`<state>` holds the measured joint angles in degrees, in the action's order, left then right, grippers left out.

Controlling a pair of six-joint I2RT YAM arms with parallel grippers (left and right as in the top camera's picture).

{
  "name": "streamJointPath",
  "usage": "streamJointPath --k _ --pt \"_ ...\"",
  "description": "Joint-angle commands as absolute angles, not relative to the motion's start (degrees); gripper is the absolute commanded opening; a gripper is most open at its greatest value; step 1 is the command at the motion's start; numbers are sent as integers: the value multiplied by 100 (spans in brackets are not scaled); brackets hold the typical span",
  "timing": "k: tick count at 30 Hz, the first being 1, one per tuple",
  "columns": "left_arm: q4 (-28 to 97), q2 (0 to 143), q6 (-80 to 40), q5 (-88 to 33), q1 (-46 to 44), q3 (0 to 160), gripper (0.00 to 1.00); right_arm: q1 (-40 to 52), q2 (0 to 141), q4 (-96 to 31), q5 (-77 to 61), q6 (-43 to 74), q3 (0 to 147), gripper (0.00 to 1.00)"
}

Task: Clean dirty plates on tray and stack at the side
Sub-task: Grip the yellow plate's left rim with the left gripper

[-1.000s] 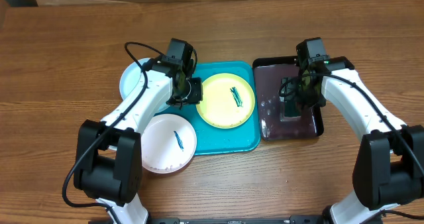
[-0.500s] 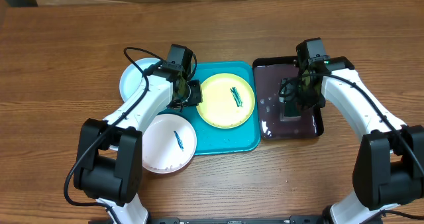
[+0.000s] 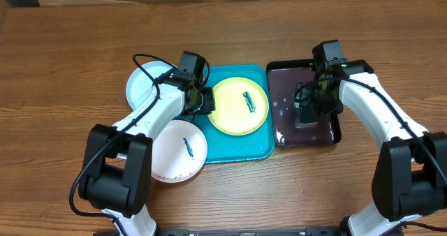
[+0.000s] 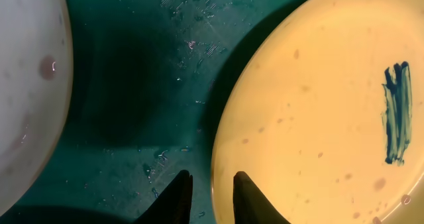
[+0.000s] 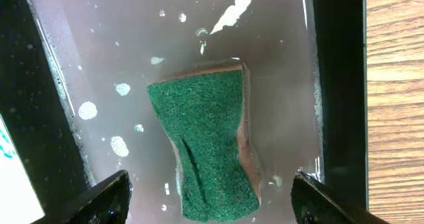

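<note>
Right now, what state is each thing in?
Yellow plate, on turquoise tray, teal smear.
White plate, teal smear.
Light blue plate, partly under left arm.
Sponge, lying in wet black tray.
Left pincer, straddling yellow plate's rim, grip unclear.
Right pincer, open above sponge.

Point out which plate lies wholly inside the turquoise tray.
The yellow-green plate: its whole rim sits within the turquoise tray. The light blue plate and the white plate lie to its left, largely over the wooden table.
</note>
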<state>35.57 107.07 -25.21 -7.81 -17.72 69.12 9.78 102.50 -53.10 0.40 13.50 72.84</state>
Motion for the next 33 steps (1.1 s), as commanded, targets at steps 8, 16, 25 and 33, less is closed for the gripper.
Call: streamJointPath --k 8,16,25,33 --pt "3489 10877 -2578 -705 -1820 6871 18 963 10160 -5284 36 1352 7345 79" --pt "3509 10910 -2578 -703 -1879 6871 19 963 10160 -5284 36 1354 7345 79" --pt "3422 10956 -2576 -681 -1903 6871 16 963 10160 -5295 36 1352 7345 79" --pt "3459 11021 -2578 -683 -1927 6871 9 976 10162 -5325 -95 1356 7301 79"
